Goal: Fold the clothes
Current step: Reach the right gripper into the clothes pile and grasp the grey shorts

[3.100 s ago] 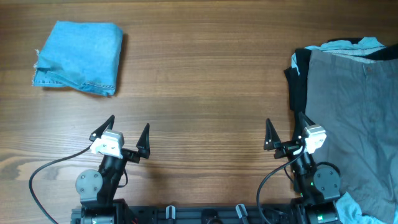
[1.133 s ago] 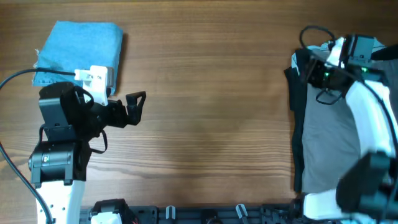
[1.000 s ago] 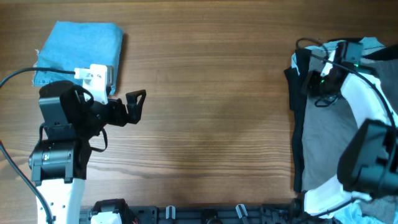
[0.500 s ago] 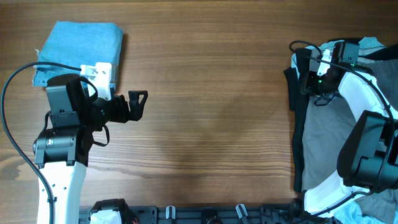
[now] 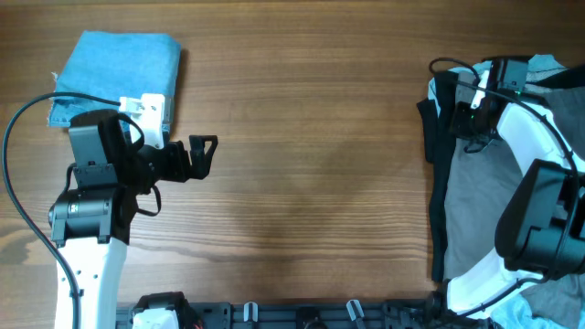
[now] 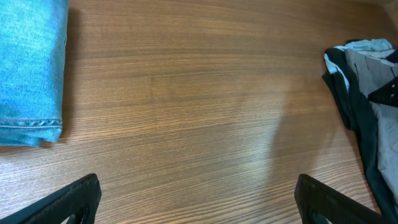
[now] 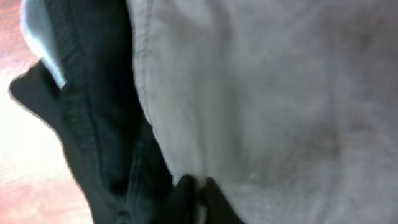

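The grey shorts [image 5: 480,196] lie at the table's right edge on top of a black garment [image 5: 440,137]. My right gripper [image 5: 460,108] is down at their upper left corner. In the right wrist view it [image 7: 198,184] is shut, pinching the edge of the grey shorts [image 7: 267,93] right beside the black garment [image 7: 93,124]. A folded light-blue denim garment [image 5: 119,73] sits at the far left. My left gripper [image 5: 202,155] hovers open just right of the denim [image 6: 31,68], with nothing between its fingers [image 6: 74,200].
The wooden table [image 5: 311,164] stretches between the two arms. A bit of pale blue cloth [image 5: 547,62] peeks out at the top of the pile. The left arm's cable [image 5: 18,128] loops over the left side. The pile [image 6: 373,81] shows at the right in the left wrist view.
The right gripper has closed its fingers on the edge of the grey shorts. The left arm has risen a little and shifted a little sideways, staying open.
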Available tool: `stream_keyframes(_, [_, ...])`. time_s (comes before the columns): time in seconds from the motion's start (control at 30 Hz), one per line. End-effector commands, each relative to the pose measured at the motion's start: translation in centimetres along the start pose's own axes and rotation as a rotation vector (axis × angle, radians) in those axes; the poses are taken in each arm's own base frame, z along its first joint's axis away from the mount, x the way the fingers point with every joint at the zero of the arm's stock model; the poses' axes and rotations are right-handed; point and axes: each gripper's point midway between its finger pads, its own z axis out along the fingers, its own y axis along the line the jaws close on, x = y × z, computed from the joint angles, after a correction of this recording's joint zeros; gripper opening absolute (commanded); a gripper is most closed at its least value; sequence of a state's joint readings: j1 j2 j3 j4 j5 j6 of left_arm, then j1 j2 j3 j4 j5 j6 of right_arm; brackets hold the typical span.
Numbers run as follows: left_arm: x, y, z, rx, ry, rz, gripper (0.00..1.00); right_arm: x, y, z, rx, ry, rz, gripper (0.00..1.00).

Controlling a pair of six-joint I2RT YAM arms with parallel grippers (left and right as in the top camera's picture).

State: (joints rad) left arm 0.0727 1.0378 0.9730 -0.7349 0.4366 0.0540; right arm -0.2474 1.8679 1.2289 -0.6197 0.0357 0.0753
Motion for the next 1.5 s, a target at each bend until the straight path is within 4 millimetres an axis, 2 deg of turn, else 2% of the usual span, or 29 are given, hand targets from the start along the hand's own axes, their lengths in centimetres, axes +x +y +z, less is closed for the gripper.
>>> stream_keyframes(0.0, [-0.3, -0.6, -0.2, 0.023, -0.003, -0.002, 1.0, -1.4, -1.6, -0.2, 0.047, -0.035, 0.087, 0.06])
stream_keyframes(0.13, [-0.3, -0.6, -0.2, 0.023, -0.002, -0.002, 1.0, -1.9, -3.0, -1.3, 0.04, -0.028, 0.159, 0.04])
stream_keyframes(0.2, [-0.6, -0.6, -0.3, 0.023, -0.015, 0.003, 1.0, -3.5, -1.5, -3.6, -0.061, -0.061, 0.072, 0.04])
stream_keyframes(0.27, [-1.8, -1.1, -1.4, 0.023, -0.066, 0.027, 0.96, -6.2, 1.8, -9.9, -0.207, -0.159, -0.047, 0.04])
stream_keyframes(0.3, [-3.3, -1.6, -2.8, 0.01, -0.121, 0.052, 0.96, -7.4, 5.3, -15.1, -0.336, -0.228, -0.124, 0.04])
stream_keyframes(0.37, [-5.6, -1.3, -5.3, -0.072, -0.211, 0.083, 0.99, -6.8, 11.0, -21.3, -0.476, -0.288, -0.241, 0.04])
stream_keyframes(0.4, [-6.5, -1.1, -6.6, -0.117, -0.253, 0.094, 1.0, -5.0, 15.4, -23.9, -0.545, -0.305, -0.345, 0.04])
stream_keyframes(0.43, [-7.1, -0.7, -7.8, -0.17, -0.29, 0.099, 1.0, -2.1, 20.9, -26.0, -0.621, -0.307, -0.483, 0.04])
stream_keyframes(0.47, [-7.2, -0.3, -8.4, -0.203, -0.308, 0.099, 1.0, 0.3, 24.5, -27.1, -0.673, -0.3, -0.577, 0.04])
stream_keyframes(0.5, [-7.3, 0.1, -9.0, -0.238, -0.324, 0.097, 1.0, 4.0, 29.1, -28.2, -0.744, -0.273, -0.692, 0.04])
stream_keyframes(0.53, [-7.3, 0.6, -10.0, -0.288, -0.345, 0.092, 1.0, 9.7, 34.2, -29.1, -0.823, -0.214, -0.83, 0.04])
stream_keyframes(0.57, [-7.3, 0.9, -10.5, -0.316, -0.356, 0.09, 1.0, 14.2, 37.4, -29.3, -0.867, -0.165, -0.941, 0.08])
stream_keyframes(0.6, [-7.2, 1.1, -10.8, -0.335, -0.361, 0.087, 1.0, 17.3, 39.2, -29.1, -0.876, -0.132, -1.012, 0.26])
stream_keyframes(0.63, [-7.2, 1.4, -11.1, -0.355, -0.364, 0.084, 1.0, 21.6, 41.2, -27.8, -0.832, -0.093, -1.1, 0.7])
stream_keyframes(0.67, [-7.1, 1.4, -11.3, -0.362, -0.368, 0.084, 1.0, 22.8, 41.8, -26.8, -0.763, -0.095, -1.106, 0.74])
stream_keyframes(0.7, [-7.1, 1.4, -11.3, -0.362, -0.369, 0.084, 1.0, 22.9, 41.8, -26.4, -0.716, -0.115, -1.101, 0.77])
stream_keyframes(0.77, [-7.3, 1.5, -11.0, -0.362, -0.367, 0.084, 1.0, 20.1, 40.6, -26.5, -0.634, -0.177, -1.006, 0.8])
stream_keyframes(0.83, [-7.2, 1.1, -9.3, -0.298, -0.324, 0.085, 0.98, 15.6, 37.7, -27.9, -0.613, -0.218, -0.853, 0.81])
stream_keyframes(0.9, [-6.8, 0.1, -7.1, -0.196, -0.26, 0.083, 0.91, 12.2, 35.3, -29.0, -0.608, -0.252, -0.721, 0.81])
stream_keyframes(0.97, [-5.7, -0.8, -2.6, -0.045, -0.125, 0.077, 0.81, 7.6, 31.0, -31.2, -0.618, -0.306, -0.513, 0.82])
stream_keyframes(1.0, [-4.4, -1.4, 0.9, 0.031, -0.018, 0.104, 0.75, 5.8, 28.8, -32.6, -0.651, -0.334, -0.447, 0.82])
stream_keyframes(1.03, [-3.7, -1.6, 2.3, 0.051, 0.025, 0.118, 0.74, 5.0, 27.7, -33.2, -0.666, -0.348, -0.419, 0.82])
stream_keyframes(1.07, [-2.1, -2.1, 5.8, 0.09, 0.123, 0.16, 0.76, 3.7, 25.6, -34.2, -0.682, -0.372, -0.365, 0.82])
stream_keyframes(1.13, [1.3, -3.2, 12.5, 0.143, 0.272, 0.224, 0.9, 2.5, 22.8, -34.3, -0.653, -0.381, -0.296, 0.83])
stream_keyframes(1.23, [4.9, -2.3, 20.6, 0.092, 0.353, 0.285, 0.92, 2.2, 21.4, -33.7, -0.626, -0.361, -0.249, 0.83])
stream_keyframes(1.3, [5.7, -1.7, 23.4, 0.077, 0.343, 0.32, 0.95, 2.2, 21.3, -33.7, -0.623, -0.359, -0.25, 0.84])
stream_keyframes(1.4, [7.0, -0.5, 26.1, 0.069, 0.345, 0.353, 0.92, 2.2, 21.3, -33.5, -0.618, -0.357, -0.249, 0.84])
stream_keyframes(1.43, [7.4, -0.3, 26.7, 0.069, 0.351, 0.351, 0.91, 2.2, 21.4, -33.4, -0.617, -0.355, -0.249, 0.84])
stream_keyframes(1.47, [8.3, 0.0, 27.3, 0.07, 0.368, 0.346, 0.83, 2.2, 21.4, -33.2, -0.614, -0.349, -0.248, 0.84])
